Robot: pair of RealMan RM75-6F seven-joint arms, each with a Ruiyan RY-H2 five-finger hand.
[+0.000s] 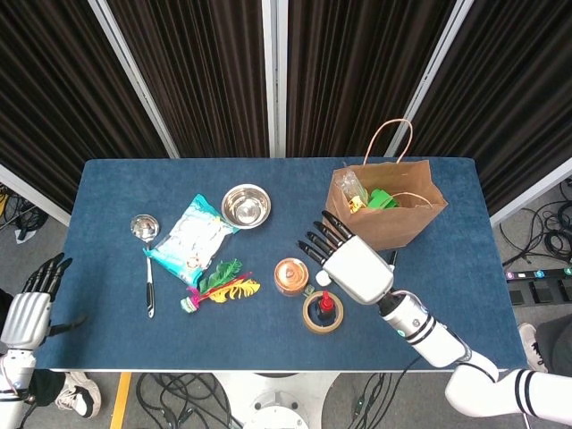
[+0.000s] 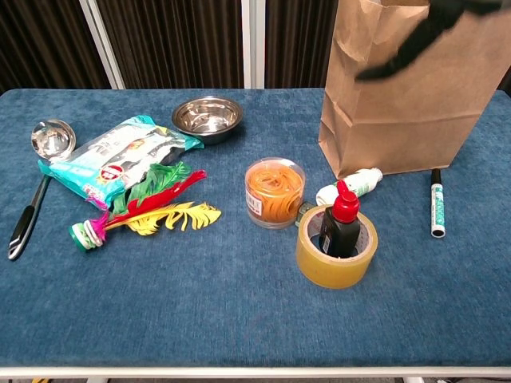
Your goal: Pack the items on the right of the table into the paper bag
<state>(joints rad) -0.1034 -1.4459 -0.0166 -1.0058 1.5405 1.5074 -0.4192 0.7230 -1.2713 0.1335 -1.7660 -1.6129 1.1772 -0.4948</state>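
Head view: the right hand (image 1: 353, 268) hangs above the table (image 1: 116, 183) with its dark fingers (image 1: 323, 237) spread apart and holding nothing, above the small white bottle (image 1: 323, 278) and just right of the tub of orange rubber bands (image 1: 290, 276). The paper bag (image 1: 389, 213) stands upright behind it, open at the top, with green and clear items inside. The tape roll (image 1: 322, 312) lies near the front edge with a red-capped bottle (image 1: 326, 305) standing in its hole. The left hand (image 1: 31, 308) rests off the table's left edge, fingers apart and empty.

Chest view: the paper bag (image 2: 415, 96) stands at the back right. The white bottle (image 2: 349, 187) lies at its foot, the marker (image 2: 436, 213) lies to the right, and the tape roll (image 2: 334, 249) rings the red-capped bottle (image 2: 341, 219). Blurred dark fingers (image 2: 415, 36) of the right hand cross the bag's upper front.
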